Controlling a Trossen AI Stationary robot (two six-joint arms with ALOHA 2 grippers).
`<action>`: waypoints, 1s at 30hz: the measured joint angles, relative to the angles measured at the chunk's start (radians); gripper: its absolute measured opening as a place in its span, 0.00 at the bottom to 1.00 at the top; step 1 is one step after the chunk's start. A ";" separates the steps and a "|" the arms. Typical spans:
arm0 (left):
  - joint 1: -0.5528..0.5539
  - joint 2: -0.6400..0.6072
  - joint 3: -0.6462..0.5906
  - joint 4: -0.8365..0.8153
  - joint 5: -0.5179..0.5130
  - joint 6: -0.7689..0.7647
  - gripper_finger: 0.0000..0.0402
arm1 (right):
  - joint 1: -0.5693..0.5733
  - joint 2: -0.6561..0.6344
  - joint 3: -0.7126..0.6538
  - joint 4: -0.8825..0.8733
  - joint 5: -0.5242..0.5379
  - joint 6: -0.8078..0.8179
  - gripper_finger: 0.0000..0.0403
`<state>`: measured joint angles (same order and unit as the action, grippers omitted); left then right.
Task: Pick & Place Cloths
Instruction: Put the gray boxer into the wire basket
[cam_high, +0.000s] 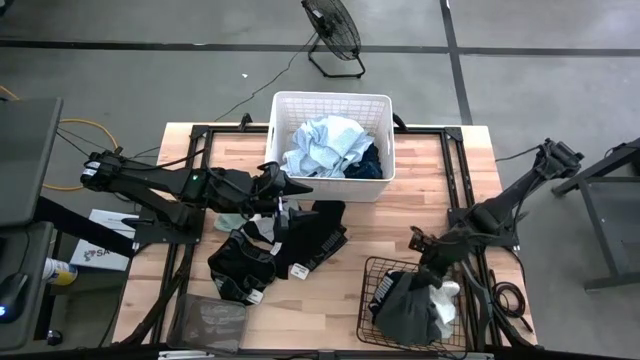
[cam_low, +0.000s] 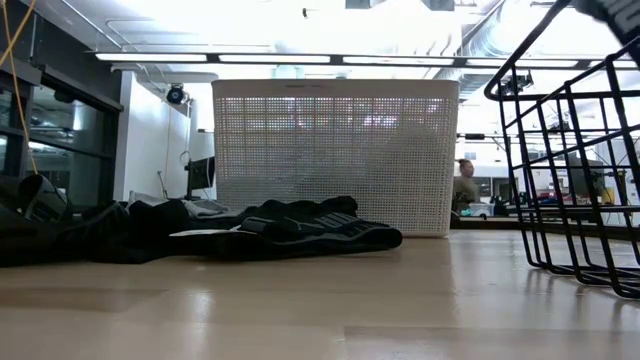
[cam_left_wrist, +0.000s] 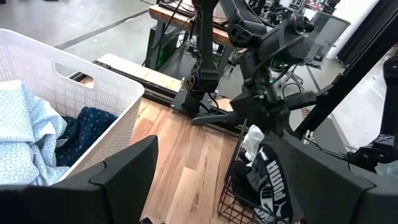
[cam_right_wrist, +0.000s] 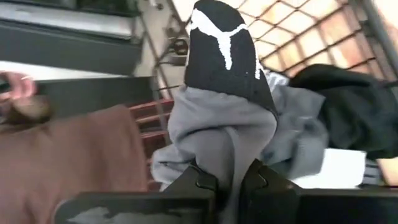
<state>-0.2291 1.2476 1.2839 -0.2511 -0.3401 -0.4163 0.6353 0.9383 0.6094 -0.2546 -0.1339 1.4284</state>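
1. The white basket sits at the far edge of the tabletop. A light blue cloth and a dark navy cloth lie inside it.
2. Black cloths lie in a pile left of the middle, with bare wood to their right.
3. The black wire basket stands at the near right edge with cloths inside.
4. The left gripper reaches flat from the left, just beside the white basket's near left corner. Its jaws are wide and hold nothing.
5. The right gripper bends down over the wire basket. Its jaws are pinched tight on a grey and black cloth.
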 joint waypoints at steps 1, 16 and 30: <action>0.000 0.000 0.000 -0.003 0.000 0.000 0.82 | 0.000 0.009 0.000 -0.007 0.008 0.000 0.01; 0.000 0.000 0.000 -0.021 0.000 0.000 0.82 | 0.000 0.098 0.000 -0.124 -0.021 -0.069 0.01; 0.000 0.000 0.000 -0.021 0.000 0.000 0.82 | 0.000 0.098 0.000 -0.193 -0.058 -0.187 0.01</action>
<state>-0.2295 1.2480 1.2836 -0.2726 -0.3401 -0.4168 0.6353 1.0363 0.6094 -0.4475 -0.1916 1.2415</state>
